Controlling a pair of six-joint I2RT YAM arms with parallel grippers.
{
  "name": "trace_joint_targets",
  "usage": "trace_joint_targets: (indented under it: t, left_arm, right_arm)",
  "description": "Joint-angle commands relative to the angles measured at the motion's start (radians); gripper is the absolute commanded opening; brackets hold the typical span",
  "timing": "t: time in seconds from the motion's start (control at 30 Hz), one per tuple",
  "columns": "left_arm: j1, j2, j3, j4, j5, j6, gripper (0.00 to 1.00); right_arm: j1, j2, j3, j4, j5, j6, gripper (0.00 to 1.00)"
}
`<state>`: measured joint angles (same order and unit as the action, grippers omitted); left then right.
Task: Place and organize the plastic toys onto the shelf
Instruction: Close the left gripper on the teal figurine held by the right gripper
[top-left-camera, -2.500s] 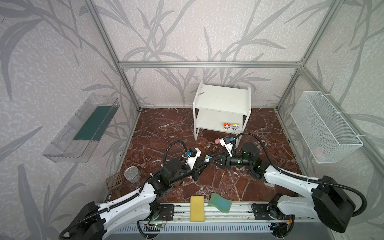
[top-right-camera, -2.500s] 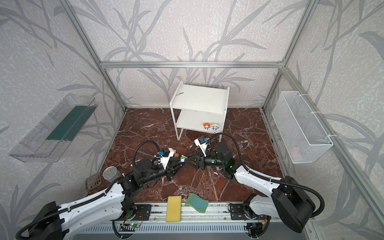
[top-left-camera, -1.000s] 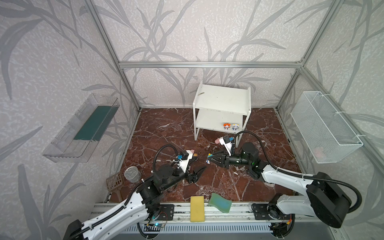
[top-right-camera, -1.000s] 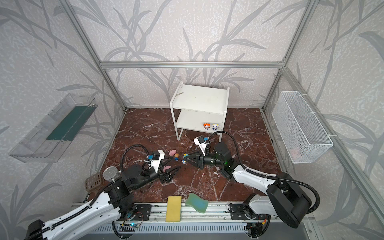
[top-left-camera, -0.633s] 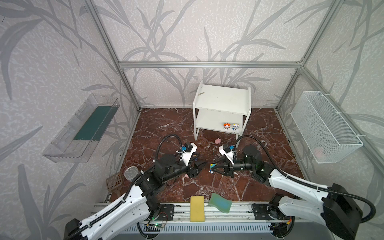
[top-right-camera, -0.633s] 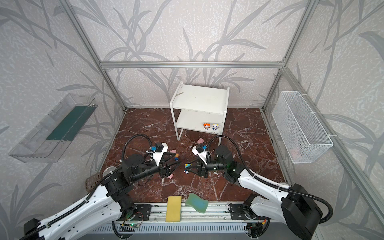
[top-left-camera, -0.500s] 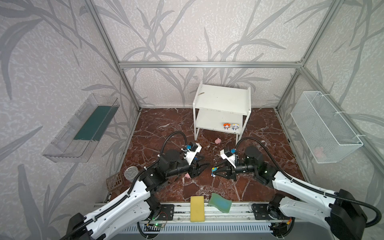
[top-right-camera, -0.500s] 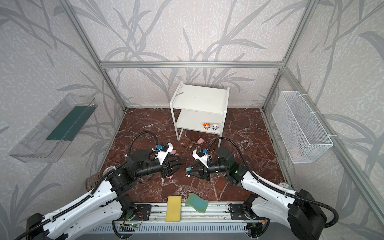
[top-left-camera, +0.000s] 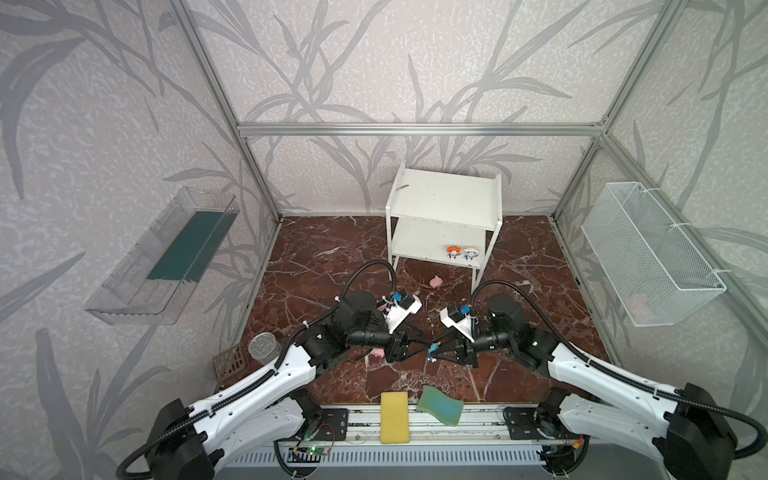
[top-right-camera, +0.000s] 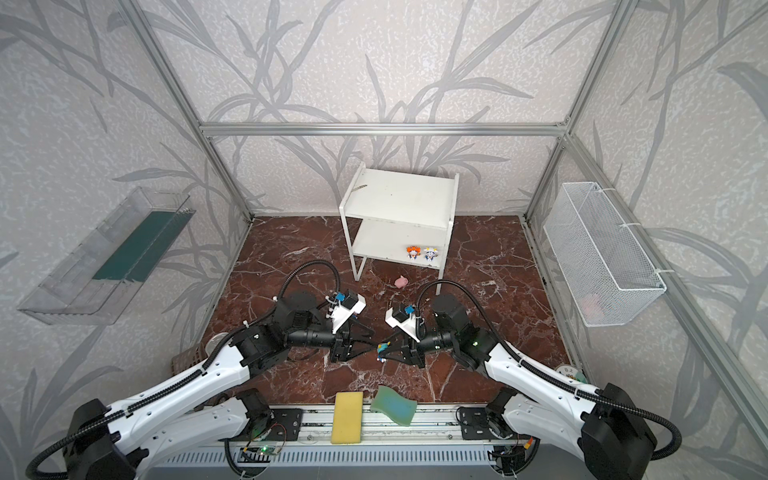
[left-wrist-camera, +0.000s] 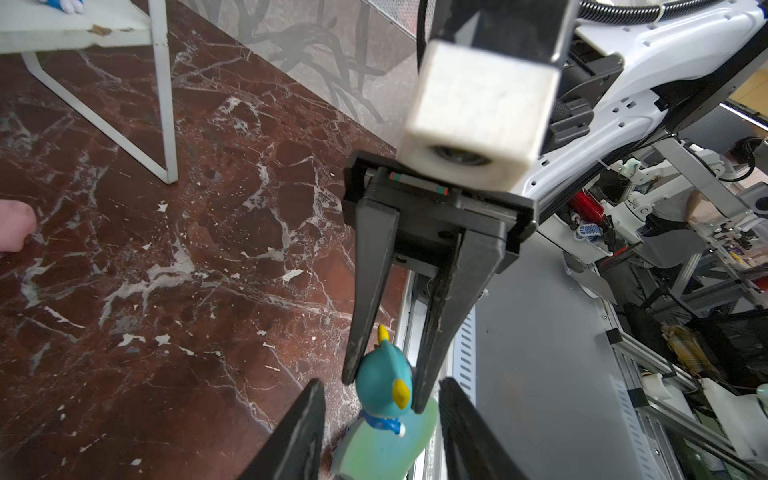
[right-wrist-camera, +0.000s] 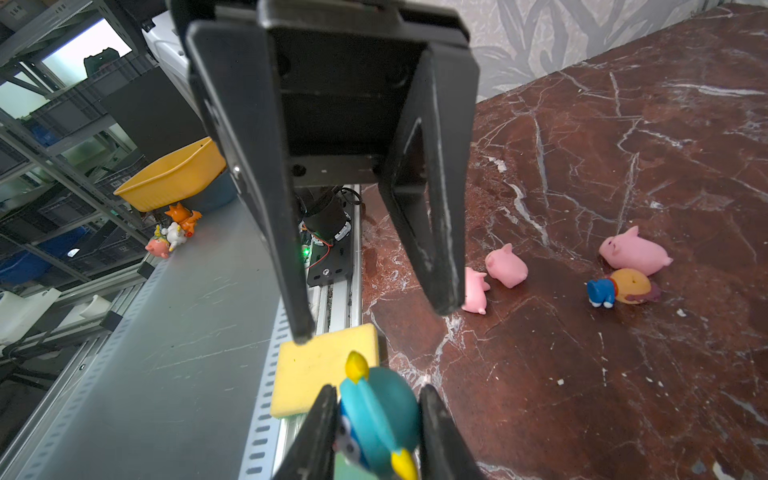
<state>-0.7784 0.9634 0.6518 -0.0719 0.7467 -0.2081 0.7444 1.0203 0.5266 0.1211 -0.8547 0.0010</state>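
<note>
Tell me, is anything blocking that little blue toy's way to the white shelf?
Nothing that shows. The blue toy is pinched in the right tool above the floor, the open left tool facing it. Toward the shelf only a pink pig lies on the floor; two figurines fill the lower board's right end.

Left pincer and right pincer nose to nose mid-floor, floor clear toward shelf, one pink pig before it

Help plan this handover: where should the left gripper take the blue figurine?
Probably the blue figurine's small body below the scarf, approaching head-on from opposite the right gripper: that gripper's fingers cover the head's sides, and only the body hangs free below them.
</note>
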Motion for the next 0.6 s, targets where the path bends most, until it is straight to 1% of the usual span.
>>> trace_joint_targets:
  t: [0.0, 0.13, 0.23, 0.57]
  left_arm:
    - [-0.008, 0.011, 0.035, -0.022, 0.030, 0.027, 0.45]
    - [-0.013, 0.024, 0.038, -0.036, 0.017, 0.040, 0.43]
    - [-0.016, 0.027, 0.038, -0.037, 0.006, 0.045, 0.38]
    - [-0.018, 0.018, 0.042, -0.034, -0.041, 0.061, 0.29]
  right_arm:
    - [0.006, -0.003, 0.040, -0.019, -0.012, -0.017, 0.14]
    - [0.006, 0.001, 0.048, -0.029, -0.011, -0.014, 0.14]
    - [0.006, -0.002, 0.049, -0.029, -0.011, -0.014, 0.14]
    - [0.025, 0.006, 0.056, -0.028, -0.003, -0.013, 0.14]
